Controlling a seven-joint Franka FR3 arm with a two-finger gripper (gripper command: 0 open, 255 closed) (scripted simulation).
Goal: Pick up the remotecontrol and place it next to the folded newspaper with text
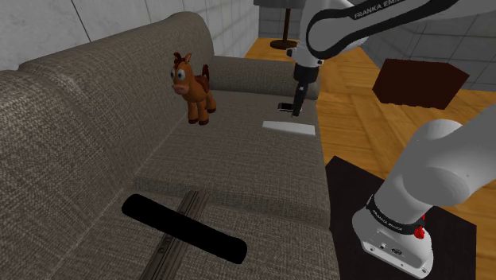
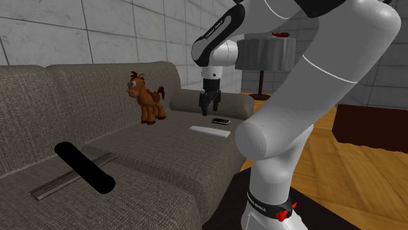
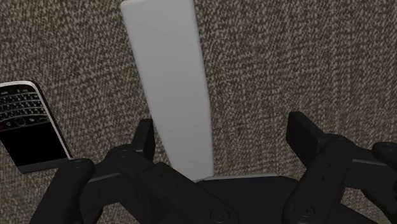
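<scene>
The black two-finger gripper [image 1: 299, 110] hangs on the white arm above the far seat of the grey-brown woven fabric sofa [image 1: 79, 119]. Its fingers [image 3: 304, 130] stand wide apart and hold nothing.

Directly beneath it lies the remote control [image 3: 172, 83], drawn as a plain white, flat, elongated slab that tapers slightly. It rests flat on the sofa cushion. In the wrist view its near end falls between the two fingers, closer to one than the other. In the second exterior view the gripper [image 2: 209, 110] is clearly above the slab [image 2: 210, 130], not touching it.

Just beside the remote, towards the sofa's armrest, lies a black mobile phone with a small keypad and dark screen [image 3: 32, 124].

A brown and orange toy horse [image 1: 193, 86] stands against the backrest, well apart from the gripper.

On the near seat a long, rounded, plain black object [image 1: 184, 228] lies across a grey flat strip with a dark line along its middle [image 2: 49, 186].
</scene>
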